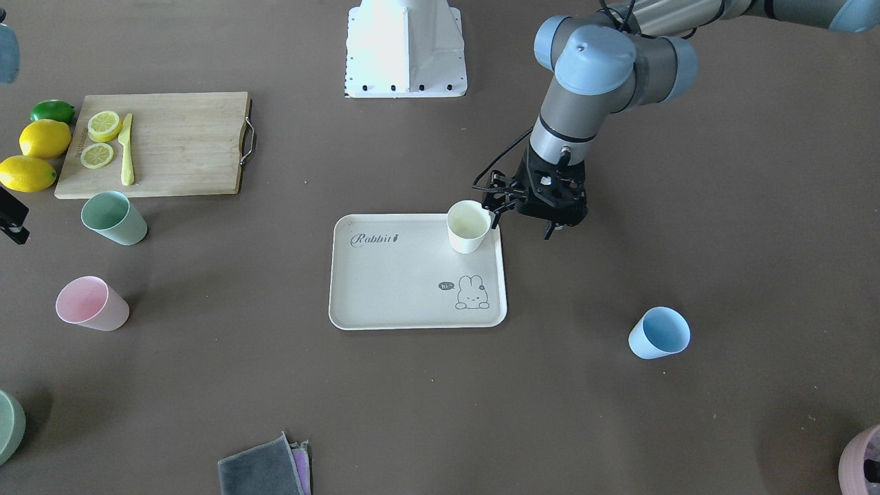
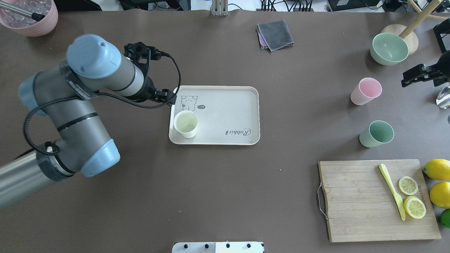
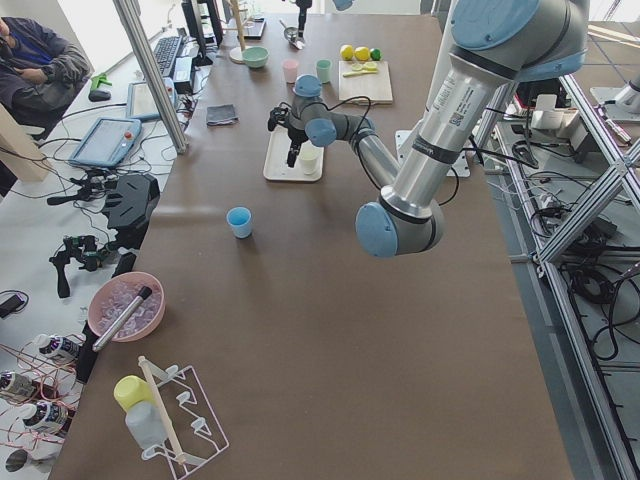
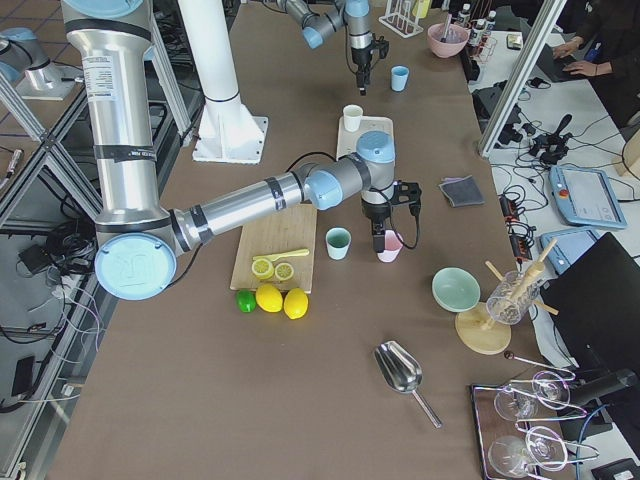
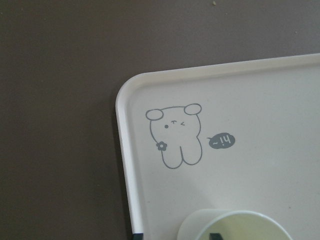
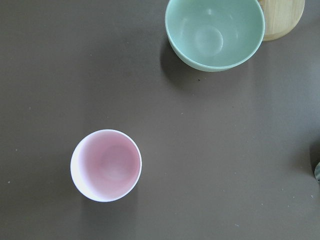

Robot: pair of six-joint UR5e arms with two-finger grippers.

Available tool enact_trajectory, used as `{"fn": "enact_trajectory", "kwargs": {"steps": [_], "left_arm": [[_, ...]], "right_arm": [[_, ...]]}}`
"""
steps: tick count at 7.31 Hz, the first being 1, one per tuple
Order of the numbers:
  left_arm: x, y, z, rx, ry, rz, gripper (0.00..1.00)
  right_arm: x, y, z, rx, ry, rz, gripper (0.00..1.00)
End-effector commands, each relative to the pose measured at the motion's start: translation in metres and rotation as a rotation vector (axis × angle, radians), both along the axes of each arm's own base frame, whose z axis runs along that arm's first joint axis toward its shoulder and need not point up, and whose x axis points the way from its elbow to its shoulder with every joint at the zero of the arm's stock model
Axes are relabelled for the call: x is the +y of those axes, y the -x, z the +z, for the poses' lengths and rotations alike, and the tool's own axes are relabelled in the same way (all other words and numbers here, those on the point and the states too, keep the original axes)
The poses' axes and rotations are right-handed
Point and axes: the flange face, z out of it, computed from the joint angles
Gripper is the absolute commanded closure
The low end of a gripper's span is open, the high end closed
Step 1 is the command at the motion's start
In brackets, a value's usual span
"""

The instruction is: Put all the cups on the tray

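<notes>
The cream-white cup (image 1: 468, 225) stands upright on the beige tray (image 1: 385, 289), in the corner beside the bunny drawing (image 5: 175, 135). My left gripper (image 1: 522, 223) is open and empty. It hangs at the tray's edge right beside that cup, one fingertip over its rim. The pink cup (image 6: 106, 165) stands on the table, off the tray, with my right gripper (image 2: 422, 75) above it; its fingers look apart and hold nothing. The mint green cup (image 1: 113, 218) stands near the cutting board. The light blue cup (image 1: 658, 333) stands alone on the table on my left arm's side.
A wooden cutting board (image 2: 376, 200) holds lemon slices and a yellow knife, with lemons (image 1: 41, 141) and a lime beside it. A grey-green bowl (image 6: 215, 32) stands near the pink cup. A grey cloth (image 2: 275, 34) and a mauve pot (image 2: 33, 15) lie on the far side.
</notes>
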Motion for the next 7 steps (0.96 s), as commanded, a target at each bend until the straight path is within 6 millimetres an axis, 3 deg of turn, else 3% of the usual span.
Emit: {"fn": "enact_trajectory", "kwargs": {"steps": [1, 2, 3, 4, 6, 7], "left_arm": [[-0.018, 0.141, 0.055, -0.066, -0.068, 0.089, 0.01], [-0.028, 0.189, 0.088, -0.102, -0.113, 0.12, 0.01], [-0.03, 0.212, 0.106, -0.125, -0.128, 0.13, 0.01], [-0.03, 0.211, 0.107, -0.125, -0.129, 0.131, 0.01], [-0.03, 0.212, 0.108, -0.125, -0.13, 0.131, 0.01], [-0.03, 0.211, 0.108, -0.125, -0.127, 0.131, 0.01]], "right_arm": [[-0.029, 0.03, 0.005, 0.011, 0.018, -0.026, 0.05], [-0.037, 0.049, 0.019, 0.004, -0.001, -0.046, 0.09], [-0.045, 0.058, 0.053, -0.015, -0.04, -0.05, 0.11], [-0.048, 0.062, 0.073, -0.021, -0.049, -0.054, 0.14], [-0.046, 0.07, 0.074, -0.021, -0.045, -0.065, 0.29], [-0.045, 0.075, 0.071, -0.027, -0.036, -0.057, 0.32]]}}
